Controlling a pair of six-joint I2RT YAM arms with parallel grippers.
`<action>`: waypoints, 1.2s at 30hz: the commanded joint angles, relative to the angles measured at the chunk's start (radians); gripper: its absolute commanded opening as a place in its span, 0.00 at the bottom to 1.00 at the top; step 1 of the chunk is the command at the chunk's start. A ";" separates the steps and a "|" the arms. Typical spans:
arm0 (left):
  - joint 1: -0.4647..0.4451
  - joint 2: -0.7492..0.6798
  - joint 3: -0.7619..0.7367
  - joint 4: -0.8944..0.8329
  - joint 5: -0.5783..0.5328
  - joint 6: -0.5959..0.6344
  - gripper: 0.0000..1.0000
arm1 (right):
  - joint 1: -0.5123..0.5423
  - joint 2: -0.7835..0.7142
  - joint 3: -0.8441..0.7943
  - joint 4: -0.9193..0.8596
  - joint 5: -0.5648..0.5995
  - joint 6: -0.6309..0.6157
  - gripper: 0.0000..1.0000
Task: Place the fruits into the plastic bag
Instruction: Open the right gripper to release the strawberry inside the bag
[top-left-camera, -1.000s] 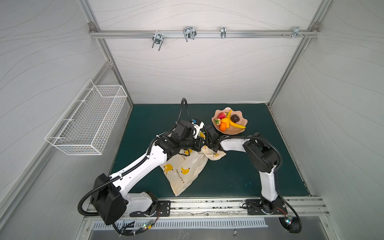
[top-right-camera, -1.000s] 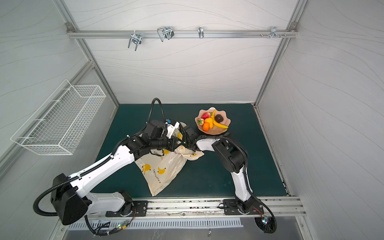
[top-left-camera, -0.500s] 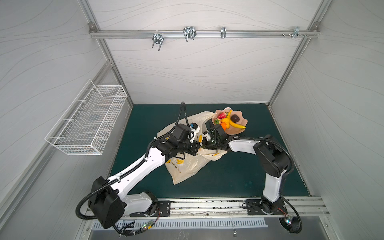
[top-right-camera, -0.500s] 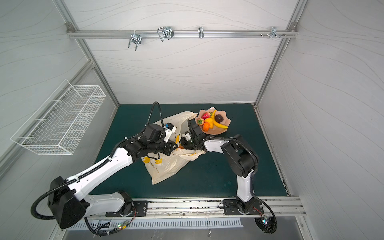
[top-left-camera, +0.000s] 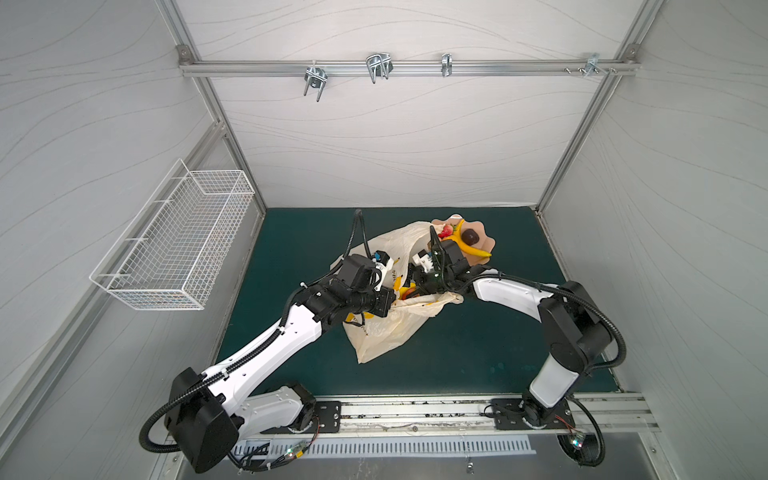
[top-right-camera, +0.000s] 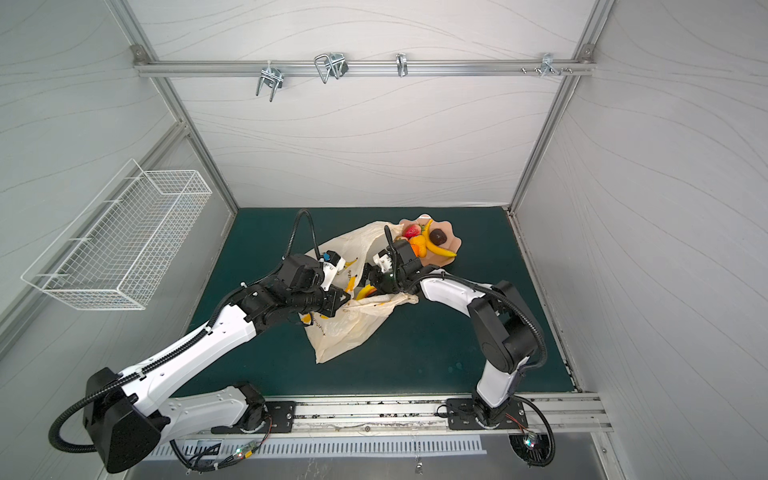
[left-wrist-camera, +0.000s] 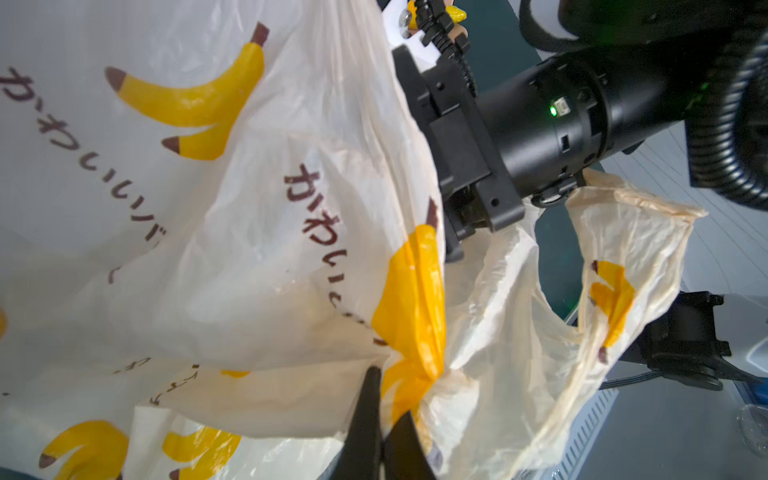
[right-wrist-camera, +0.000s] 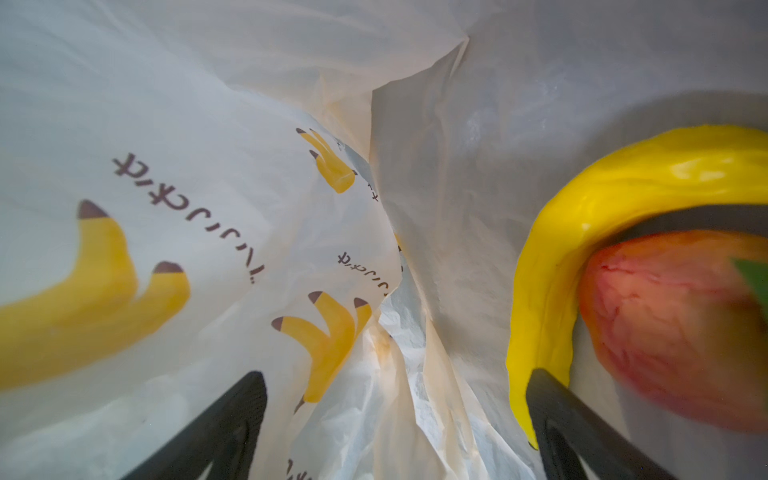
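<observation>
Left gripper (left-wrist-camera: 386, 399): clamped on crinkly cream plastic bag (left-wrist-camera: 249, 257).
Right gripper (right-wrist-camera: 397, 376): spread wide, empty, bag all around it.

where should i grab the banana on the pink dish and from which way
Probably grip the banana on its half toward the right-pointing tip, pinching across its narrow width. Come down from above: it lies flat by the near rim of the dish, and the dark brown piece nestles in its inner curve, leaving that end clearest.
</observation>
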 joint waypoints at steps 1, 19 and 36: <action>0.004 -0.021 0.067 -0.018 0.003 -0.003 0.00 | -0.009 -0.032 -0.029 0.057 -0.012 -0.004 0.99; 0.005 -0.039 0.058 -0.024 0.042 -0.014 0.00 | -0.053 0.014 -0.006 0.255 0.013 0.304 0.99; 0.012 -0.003 0.089 -0.070 -0.024 0.012 0.00 | -0.130 -0.018 -0.026 0.277 0.032 0.426 0.99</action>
